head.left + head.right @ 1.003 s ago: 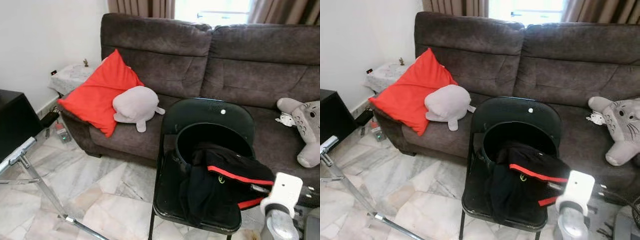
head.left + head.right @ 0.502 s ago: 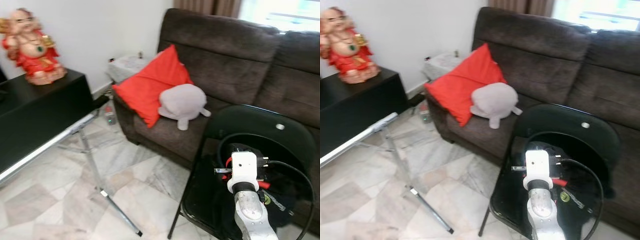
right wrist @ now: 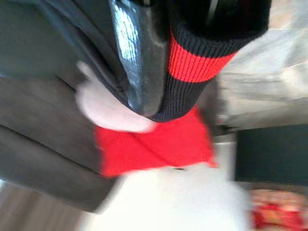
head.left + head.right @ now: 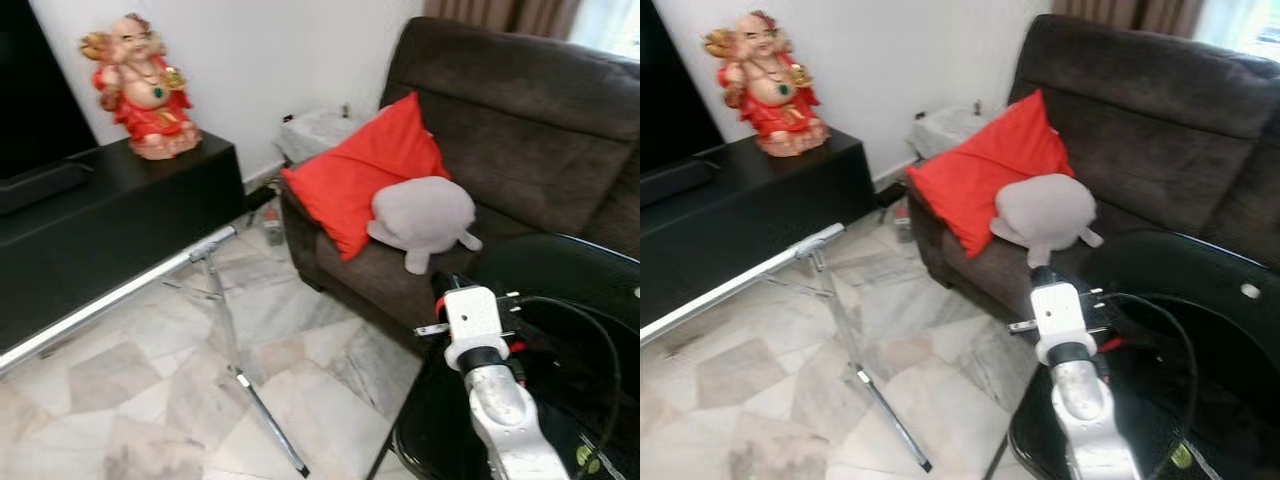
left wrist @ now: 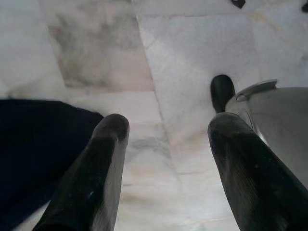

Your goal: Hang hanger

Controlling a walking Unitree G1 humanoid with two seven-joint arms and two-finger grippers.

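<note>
A dark brown sofa (image 4: 520,120) carries a red cushion (image 4: 370,175) and a grey plush toy (image 4: 425,215). In front stands a black chair (image 4: 1200,330). The right arm is raised over it; its right pincer (image 3: 154,62) is clamped on a black garment with a red stripe (image 3: 192,62). The hanger itself I cannot make out. The left pincer (image 5: 166,144) hangs over the marble floor (image 5: 183,57), fingers apart.
</note>
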